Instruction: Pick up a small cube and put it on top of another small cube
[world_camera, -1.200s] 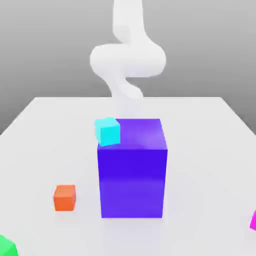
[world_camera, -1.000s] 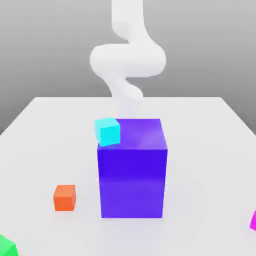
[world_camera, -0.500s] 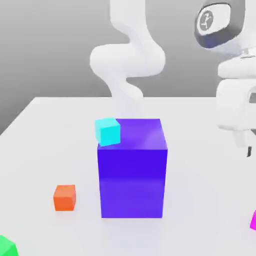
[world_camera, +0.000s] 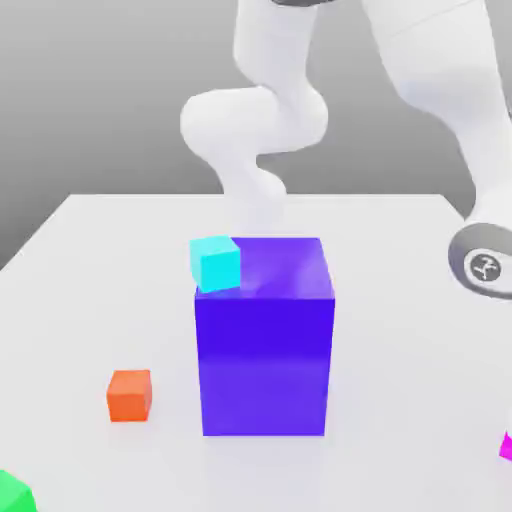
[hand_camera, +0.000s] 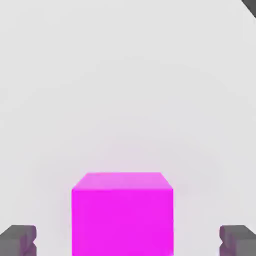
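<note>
There's a big blue box (world_camera: 264, 365) standing on the pale table (world_camera: 400, 350), and I'd find everything else from that. The pink cube (hand_camera: 122, 222) is well out from the box, toward the exterior view's right, and just its corner pokes into that view. The robot's arm (world_camera: 430, 70) reaches over on that same side of the box and bends down toward the pink cube. Looking from the hand, I can see the gripper (hand_camera: 128, 241) with its fingers (hand_camera: 21, 241) spread apart, one on either side of the pink cube, with a gap on both sides; they aren't grasping it.

The light-blue cube (world_camera: 216, 264) is up on the big box, at the corner toward the exterior view's left. The orange cube (world_camera: 129, 397) lies on the table beside the box, apart from it, on that same left side. The green cube (world_camera: 14, 494) is farther out from the box, beyond the orange one and closer to the viewer, partly cut off.
</note>
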